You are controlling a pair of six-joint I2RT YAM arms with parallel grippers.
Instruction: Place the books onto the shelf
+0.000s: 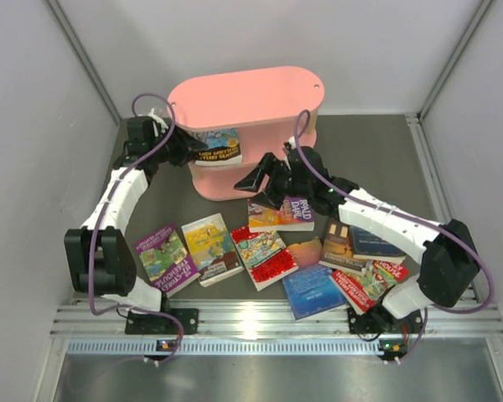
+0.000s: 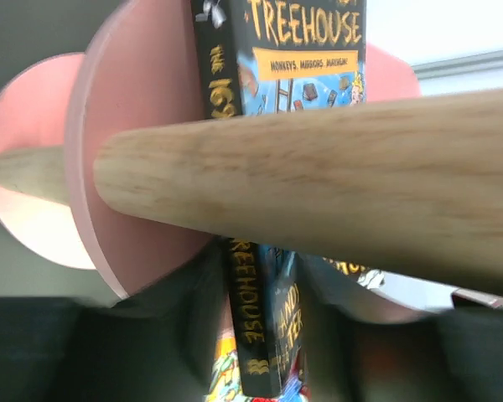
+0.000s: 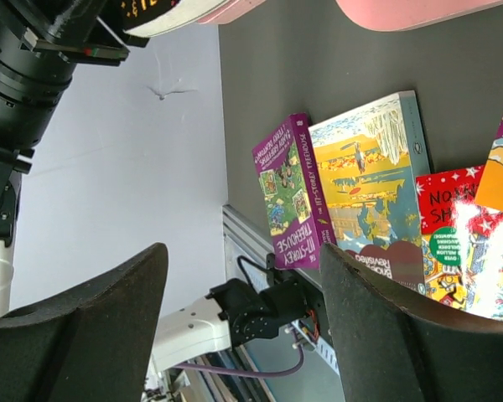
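Observation:
The pink shelf (image 1: 243,96) stands at the back of the table. A dark Treehouse book (image 1: 218,147) lies flat in its middle tier, with my left gripper (image 1: 189,151) at its left end. In the left wrist view that book (image 2: 306,33) sits between my left gripper's (image 2: 260,335) blurred fingers, against a pink board (image 2: 142,126); whether they still press it is unclear. My right gripper (image 1: 256,177) hovers in front of the shelf, open and empty (image 3: 243,327). Several books lie flat on the table: purple (image 1: 166,258), yellow (image 1: 210,247), red (image 1: 263,255).
A wooden dowel (image 2: 318,176) of the shelf crosses close in front of the left wrist camera. More books lie under and beside the right arm (image 1: 365,247), one blue (image 1: 312,289). A metal rail (image 1: 260,322) runs along the near edge. Grey walls close in both sides.

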